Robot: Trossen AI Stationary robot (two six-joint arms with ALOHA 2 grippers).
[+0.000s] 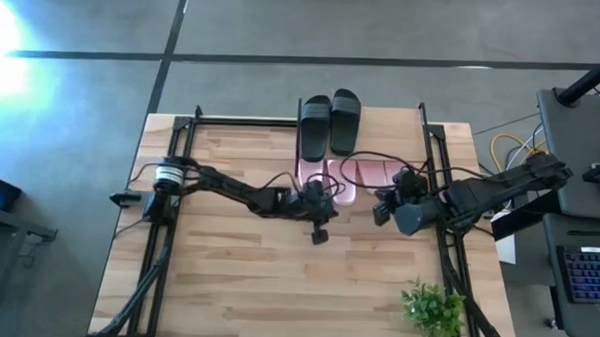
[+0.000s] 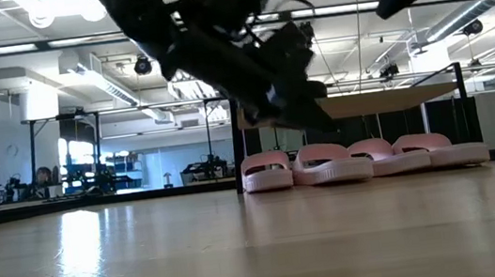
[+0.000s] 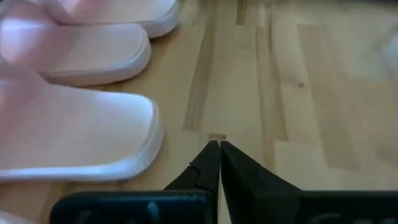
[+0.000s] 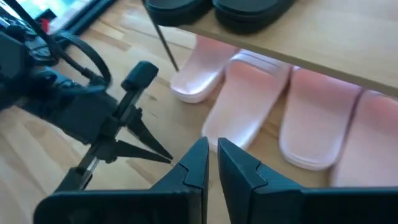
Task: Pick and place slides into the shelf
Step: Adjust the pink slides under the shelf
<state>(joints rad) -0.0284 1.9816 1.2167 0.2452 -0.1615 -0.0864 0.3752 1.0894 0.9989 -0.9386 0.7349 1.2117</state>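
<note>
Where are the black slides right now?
In the high view, the two black slides sit side by side on the shelf top plank, at the table's far edge, directly above the pink slides.

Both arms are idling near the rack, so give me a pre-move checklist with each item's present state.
1. Left tool empty and shut, over bare wood beside the pink sandals: ok.
2. Right tool empty, fingers nearly together: ok.
3. Two black sandals lying on the rack's wooden plank: ok.
4. Four pink sandals in a row under the plank: ok.
5. The two tools apart, not touching each other: ok.
6. Pink sandals lined up evenly: not ok, the one second from the left tool juts out further than its neighbours.
</note>
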